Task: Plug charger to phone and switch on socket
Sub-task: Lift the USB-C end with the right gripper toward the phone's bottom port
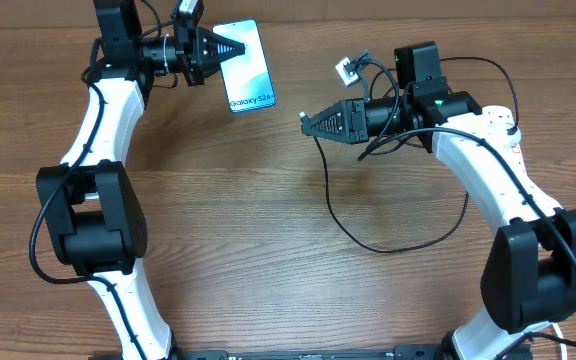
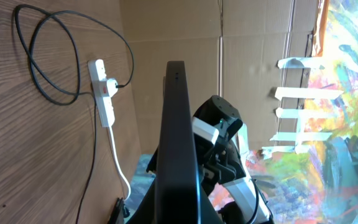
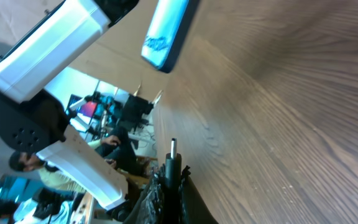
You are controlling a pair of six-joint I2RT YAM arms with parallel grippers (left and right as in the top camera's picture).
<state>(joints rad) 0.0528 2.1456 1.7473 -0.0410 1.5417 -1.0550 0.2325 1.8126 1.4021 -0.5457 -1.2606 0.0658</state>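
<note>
Overhead, count: one phone (image 1: 251, 82), one charger (image 1: 326, 175), one socket (image 1: 347, 68), one wood-grain worktop (image 1: 248, 250).
Overhead, writing: "Galaxy S24" by the phone's nearer short edge.
Overhead, left jaws: pinching the phone's long side, near the worktop's far edge.
Overhead, right jaws: pinching the charger's tip; thin black cable looped on the worktop.
Left wrist, shapes: phone edge-on, slim dark slab between the jaws; socket narrow, white, one red switch showing, white plug seated.
Right wrist, shapes: small connector tip poking past the jaws; phone's rounded blue-white corner at top.
</note>
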